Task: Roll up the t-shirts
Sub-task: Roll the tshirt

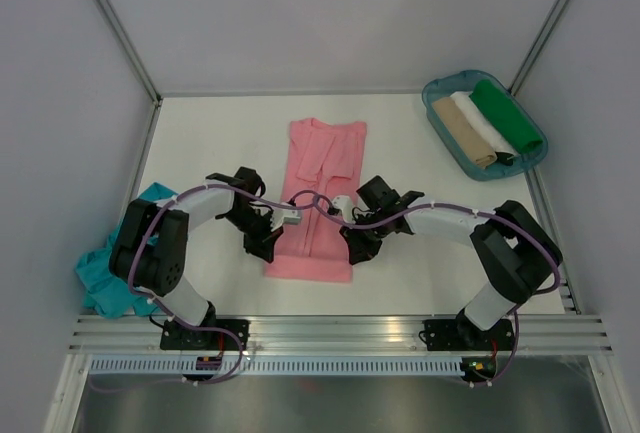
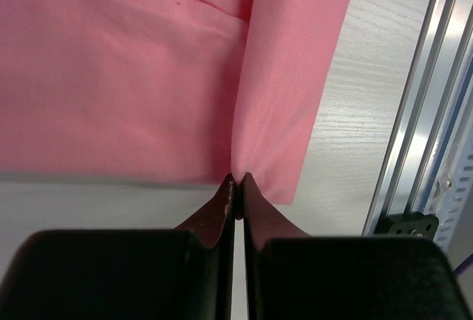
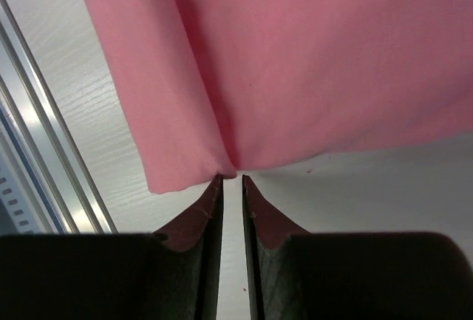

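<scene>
The salmon pink t-shirt (image 1: 325, 153) lies folded into a long strip in the middle of the table, its near end between both grippers. My left gripper (image 1: 268, 243) is at the strip's near left edge; in the left wrist view it (image 2: 238, 179) is shut, pinching a fold of the pink fabric (image 2: 148, 76). My right gripper (image 1: 355, 248) is at the near right edge; in the right wrist view it (image 3: 231, 179) stands narrowly open, tips touching the pink hem (image 3: 310, 61) with nothing between them. The teal blue t-shirt (image 1: 105, 273) lies crumpled at the near left.
A teal plastic tray (image 1: 447, 81) at the back right holds rolled beige, white and green cloths. A metal rail (image 1: 340, 331) runs along the table's near edge, close to the shirt's near end (image 2: 429, 113) (image 3: 37, 150). Frame posts stand at the back corners.
</scene>
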Controlling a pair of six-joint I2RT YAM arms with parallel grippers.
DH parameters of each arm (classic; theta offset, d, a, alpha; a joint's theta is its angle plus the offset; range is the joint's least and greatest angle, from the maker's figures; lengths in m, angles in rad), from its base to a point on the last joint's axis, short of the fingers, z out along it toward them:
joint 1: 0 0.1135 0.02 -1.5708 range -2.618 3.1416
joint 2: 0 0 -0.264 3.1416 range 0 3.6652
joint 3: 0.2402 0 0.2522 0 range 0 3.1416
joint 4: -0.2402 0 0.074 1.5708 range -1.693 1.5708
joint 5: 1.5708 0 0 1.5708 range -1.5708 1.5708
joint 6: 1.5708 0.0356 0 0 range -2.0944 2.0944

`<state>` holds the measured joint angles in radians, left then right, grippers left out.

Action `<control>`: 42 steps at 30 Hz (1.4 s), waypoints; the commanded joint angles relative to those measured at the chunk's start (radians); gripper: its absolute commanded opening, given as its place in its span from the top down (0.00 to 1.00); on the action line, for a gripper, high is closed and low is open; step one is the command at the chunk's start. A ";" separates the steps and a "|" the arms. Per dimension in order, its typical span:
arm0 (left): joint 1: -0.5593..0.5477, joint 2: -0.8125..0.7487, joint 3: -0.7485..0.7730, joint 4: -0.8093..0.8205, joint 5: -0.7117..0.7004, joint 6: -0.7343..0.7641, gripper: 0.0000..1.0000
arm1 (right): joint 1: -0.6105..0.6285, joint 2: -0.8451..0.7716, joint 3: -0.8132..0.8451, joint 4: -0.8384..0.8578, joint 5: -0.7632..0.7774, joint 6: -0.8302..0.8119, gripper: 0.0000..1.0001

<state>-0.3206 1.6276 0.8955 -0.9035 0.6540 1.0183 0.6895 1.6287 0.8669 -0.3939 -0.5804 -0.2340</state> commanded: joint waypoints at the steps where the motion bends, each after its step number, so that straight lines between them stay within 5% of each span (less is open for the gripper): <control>1: 0.006 0.006 0.023 0.049 -0.010 -0.063 0.92 | -0.008 0.008 0.043 0.015 0.068 0.022 0.78; 7: 0.005 0.003 0.037 0.057 0.004 -0.104 0.85 | 0.001 -0.171 -0.023 0.107 0.134 0.013 0.73; 13: 0.006 -0.012 0.042 0.057 -0.011 -0.132 0.73 | 0.253 -0.378 -0.183 0.191 0.309 -0.224 0.62; 19: 0.012 -0.172 0.037 0.125 -0.010 -0.144 0.57 | 0.330 -0.342 -0.177 0.161 0.377 -0.266 0.61; 24: 0.017 -0.308 -0.018 0.207 -0.071 -0.170 0.57 | 0.410 -0.290 -0.170 0.182 0.370 -0.286 0.58; 34: -0.089 -0.831 -0.416 0.271 -0.170 0.012 0.51 | 0.447 -0.313 -0.235 0.240 0.425 -0.271 0.57; 42: -0.219 -0.807 -0.468 0.319 -0.238 0.063 0.47 | 0.450 -0.225 -0.213 0.260 0.479 -0.274 0.59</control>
<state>-0.5194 0.7902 0.4198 -0.6506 0.4480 1.0222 1.1351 1.3968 0.6380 -0.1909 -0.1291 -0.4988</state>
